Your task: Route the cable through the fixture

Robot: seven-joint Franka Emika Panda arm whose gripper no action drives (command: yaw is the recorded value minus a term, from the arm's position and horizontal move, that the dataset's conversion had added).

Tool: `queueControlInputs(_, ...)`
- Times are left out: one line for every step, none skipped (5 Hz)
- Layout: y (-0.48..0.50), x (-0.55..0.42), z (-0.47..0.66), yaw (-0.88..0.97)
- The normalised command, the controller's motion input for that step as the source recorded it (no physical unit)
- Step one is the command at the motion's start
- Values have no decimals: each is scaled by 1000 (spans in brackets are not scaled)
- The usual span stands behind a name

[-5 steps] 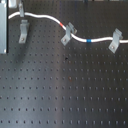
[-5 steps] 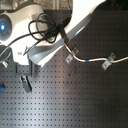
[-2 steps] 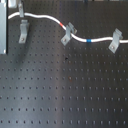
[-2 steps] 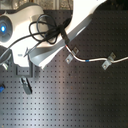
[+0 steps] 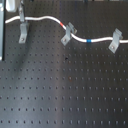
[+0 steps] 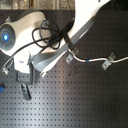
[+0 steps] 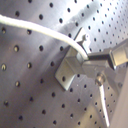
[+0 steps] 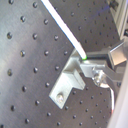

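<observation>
The white cable (image 5: 50, 19) runs across the perforated board (image 5: 65, 90), not yet seated in the metal clip directly below the pincer (image 5: 13, 6), but seated in two others: one (image 5: 67, 34) past the red band (image 5: 62, 24), one (image 5: 115, 41) beyond the blue band (image 5: 88, 40). I cannot tell whether the pincer is apart or together. No writing is readable.
</observation>
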Motion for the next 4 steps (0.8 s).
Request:
queueControlInputs(311, -126, 136, 449)
queueControlInputs(162, -231, 122, 517)
queueControlInputs(11, -306, 4, 366)
queueControlInputs(20, 7, 69, 123)
